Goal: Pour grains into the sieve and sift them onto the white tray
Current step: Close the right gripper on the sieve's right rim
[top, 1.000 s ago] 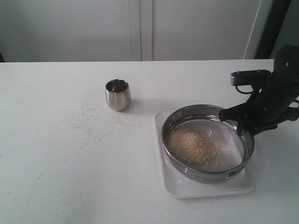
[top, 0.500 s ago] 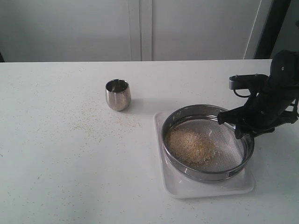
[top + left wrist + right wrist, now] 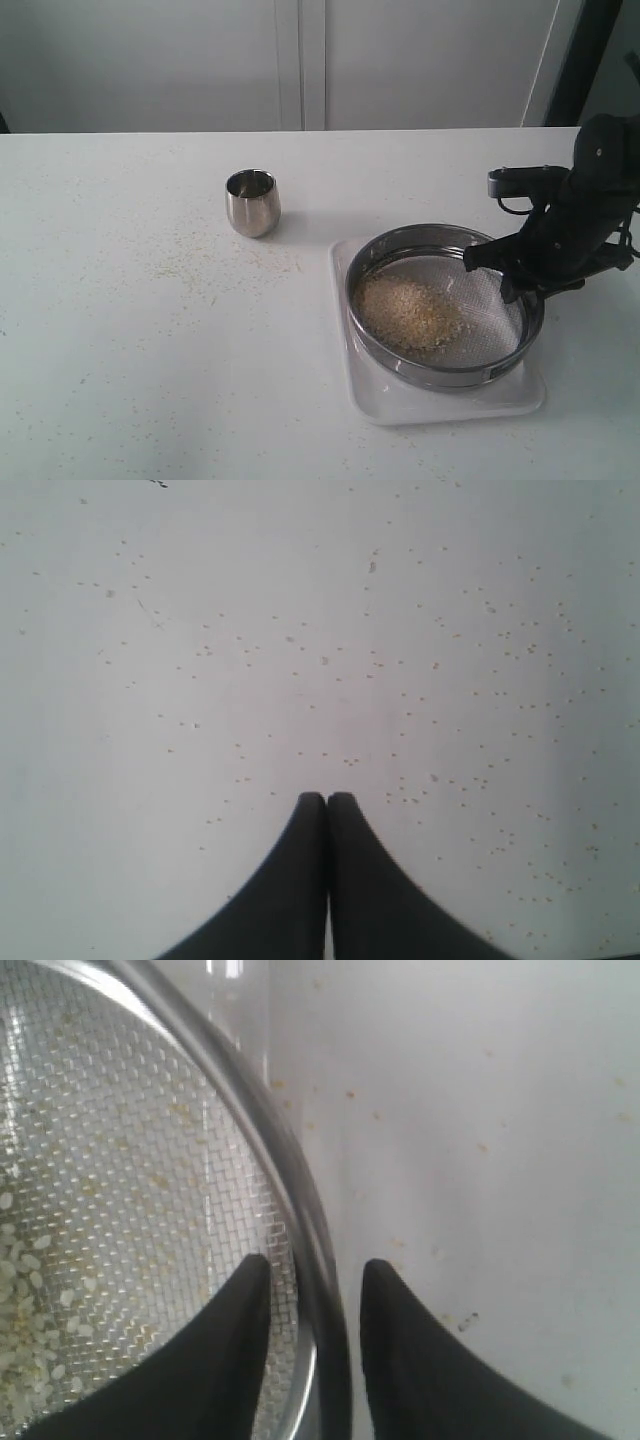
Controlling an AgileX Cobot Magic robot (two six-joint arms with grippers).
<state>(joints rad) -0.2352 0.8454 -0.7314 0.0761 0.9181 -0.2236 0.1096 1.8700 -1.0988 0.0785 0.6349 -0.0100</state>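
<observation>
1. Currently, the wide, shallow round steel sieve [image 3: 430, 372] with a wire-mesh bottom is sitting on the flat white rectangular tray [image 3: 450, 405], at the right of the white table [image 3: 120, 300].
2. The pale beige and yellowish grains [image 3: 410, 312] are lying heaped on the mesh, toward the sieve's left side.
3. The black right gripper [image 3: 315, 1270] is straddling the sieve's rim wall with its jaws standing apart. One finger is over the mesh and one is outside.
4. The black left gripper [image 3: 327, 798] is hovering over the grain-speckled table, fingers pressed together.
5. A small rounded steel cup [image 3: 252, 202] is standing upright, well apart from the tray.
</observation>
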